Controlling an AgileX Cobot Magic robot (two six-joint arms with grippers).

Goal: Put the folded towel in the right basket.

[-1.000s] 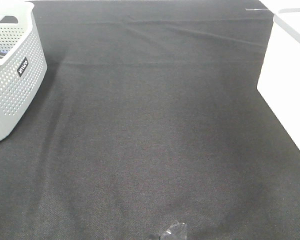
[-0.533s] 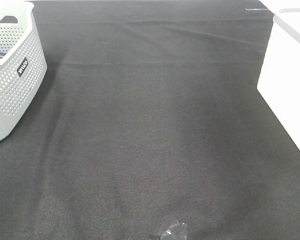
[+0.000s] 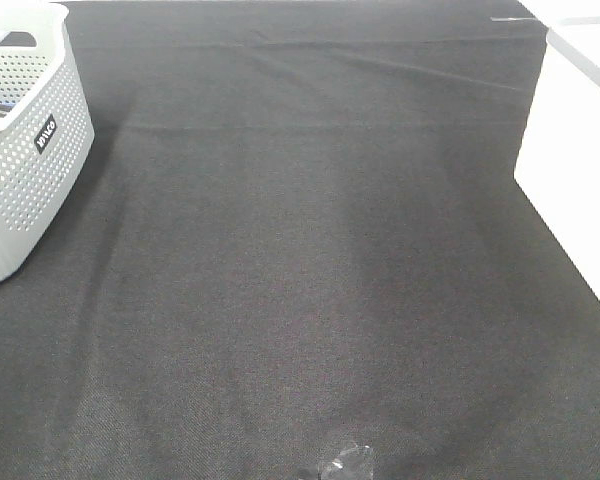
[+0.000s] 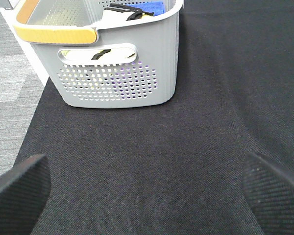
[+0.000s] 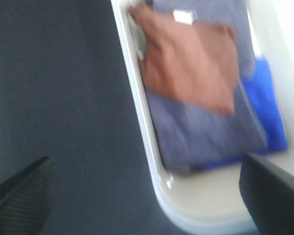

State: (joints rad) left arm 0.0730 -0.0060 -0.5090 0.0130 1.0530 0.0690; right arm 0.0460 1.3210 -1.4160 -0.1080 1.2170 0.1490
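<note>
I see the black cloth-covered table [image 3: 310,260] filling most of the high view. The white right basket [image 3: 580,170] stands at the cloth's right edge, cut off by the frame there. From the right wrist view I look down into it past its pale rim [image 5: 147,147]: the folded towel [image 5: 191,68], rust-brown, lies inside, on top of a grey-blue cloth [image 5: 206,132] with a bright blue one [image 5: 269,107] under that, all a little blurred. The grey perforated basket [image 3: 25,150] sits at the cloth's far left corner, with an orange-yellow handle [image 4: 54,33] and some items inside that I can't identify. The left gripper [image 4: 147,186] is spread wide above bare cloth just short of that basket, holding nothing. The right gripper [image 5: 147,191] is also spread wide and empty, straddling the white basket's rim.
</note>
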